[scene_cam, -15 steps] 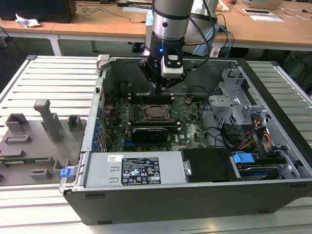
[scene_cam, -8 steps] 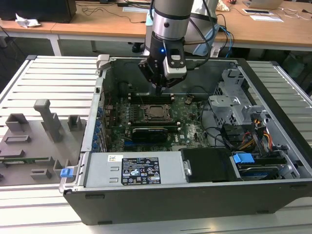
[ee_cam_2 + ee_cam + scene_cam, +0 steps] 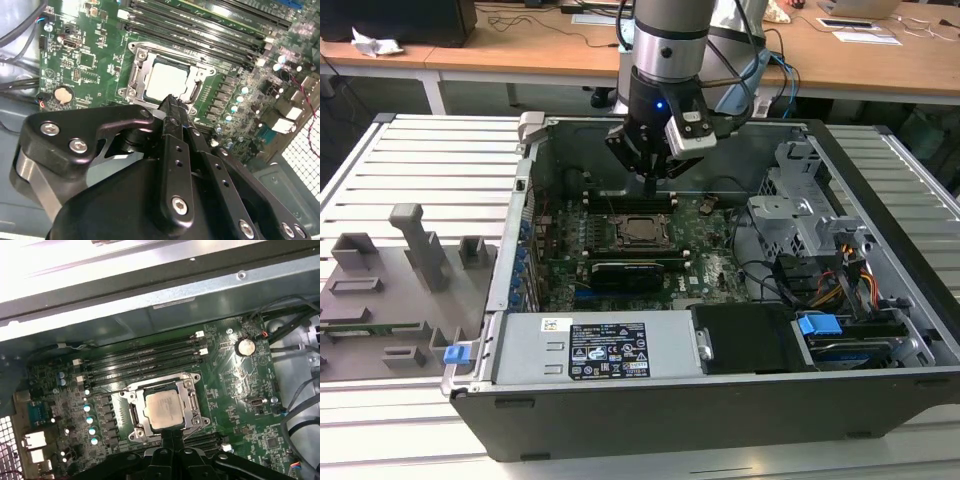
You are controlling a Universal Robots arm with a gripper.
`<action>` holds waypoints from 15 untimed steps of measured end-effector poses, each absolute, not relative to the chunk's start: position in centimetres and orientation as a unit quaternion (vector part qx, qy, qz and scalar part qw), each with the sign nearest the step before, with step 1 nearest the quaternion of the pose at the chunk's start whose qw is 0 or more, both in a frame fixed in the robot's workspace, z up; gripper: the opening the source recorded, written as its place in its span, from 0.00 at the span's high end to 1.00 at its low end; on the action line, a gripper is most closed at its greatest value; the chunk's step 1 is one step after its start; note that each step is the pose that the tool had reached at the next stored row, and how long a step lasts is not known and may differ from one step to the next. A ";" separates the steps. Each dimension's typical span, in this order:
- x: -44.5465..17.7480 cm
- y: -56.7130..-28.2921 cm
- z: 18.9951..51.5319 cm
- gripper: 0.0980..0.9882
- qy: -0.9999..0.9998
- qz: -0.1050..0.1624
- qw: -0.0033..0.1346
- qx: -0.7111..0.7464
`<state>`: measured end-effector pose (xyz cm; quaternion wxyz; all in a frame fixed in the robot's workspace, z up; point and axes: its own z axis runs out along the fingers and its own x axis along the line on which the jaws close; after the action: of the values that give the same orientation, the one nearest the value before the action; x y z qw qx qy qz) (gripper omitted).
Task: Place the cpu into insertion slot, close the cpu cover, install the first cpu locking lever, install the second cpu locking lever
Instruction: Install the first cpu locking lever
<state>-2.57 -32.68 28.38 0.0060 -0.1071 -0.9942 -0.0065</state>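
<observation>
Since the cpu [image 3: 161, 409] already lies flat in its socket with its pale top up, I take step 1 of 4 as done. The cover [image 3: 189, 396] lies down around it as a silvery frame with the chip showing through its square opening. I judge step 2 done as well, though I cannot tell whether the frame is pressed fully home.

The 2 levers are the doubtful part. In the first wrist view a thin rod [image 3: 107, 391] runs out from 1 corner of the socket across the board [image 3: 240, 390] toward a row of capacitors. It may be a lever not yet latched. I cannot make out the other lever, nor any hook that either would sit under. So I count 2 steps done and 2 probably left.

The socket sits near the middle of the board, just beside the long memory slots [image 3: 145, 357]. A coin cell [image 3: 245, 346] lies well apart from it, toward a board corner.

My pincer [image 3: 172, 102] has its fingers pressed together and grips nothing that I can see. In both wrist views its tips line up with the socket's rim. In the exterior view it hangs above the board, not touching the cover.

Further out in that view, a black card [image 3: 630, 270] lies just beside the socket. The board rests on the floor of the open case [image 3: 720, 400], toward the exterior view's left, and the case stands on a slatted table [image 3: 420, 170].
</observation>
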 end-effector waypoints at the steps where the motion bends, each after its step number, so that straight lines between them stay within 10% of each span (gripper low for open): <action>1: -2.6 -32.7 28.4 0.99 -0.995 -0.007 0.006 -0.103; 15: -2.6 -32.7 28.4 0.99 -0.999 -0.006 0.006 -0.031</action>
<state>-2.57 -32.69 28.38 0.0064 -0.0306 -0.9995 -0.0060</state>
